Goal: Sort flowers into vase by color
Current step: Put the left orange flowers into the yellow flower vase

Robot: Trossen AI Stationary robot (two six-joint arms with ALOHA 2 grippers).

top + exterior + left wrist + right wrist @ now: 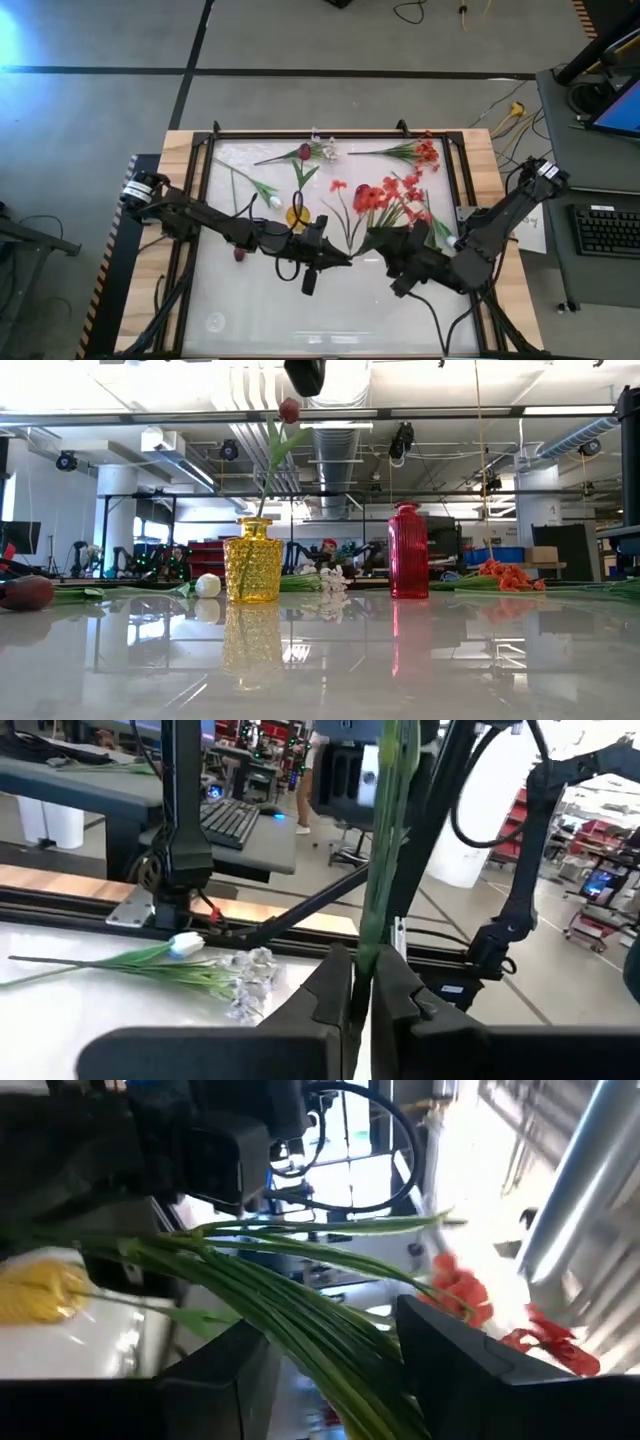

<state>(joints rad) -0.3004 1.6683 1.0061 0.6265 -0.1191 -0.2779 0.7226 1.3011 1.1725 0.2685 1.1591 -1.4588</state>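
Observation:
A bunch of red-orange sprays (385,195) is held up over the table's middle, blossoms up. My left gripper (362,982), also seen from above (345,257), is shut on its green stems. My right gripper (335,1370) is open, one finger on either side of the same stems higher up, next to the left gripper (378,245). A dark red tulip (289,410) stands with its stem in the yellow vase (252,560). The red vase (407,550) shows no flower above its mouth. My left gripper pinches the green stems (372,935) between its two shut fingers. The fingers come level from the table's left and lie across the stems. The stems rise upright above the fingers, lifted clear of the table. No stem shows below this gripper (305,375) in the low view.
On the table lie a dark red tulip (240,255) under the left arm, a white tulip (275,201), white sprays (325,150) at the far edge and a red-orange spray (415,152) at far right. Another white tulip (185,942) lies toward the right rail.

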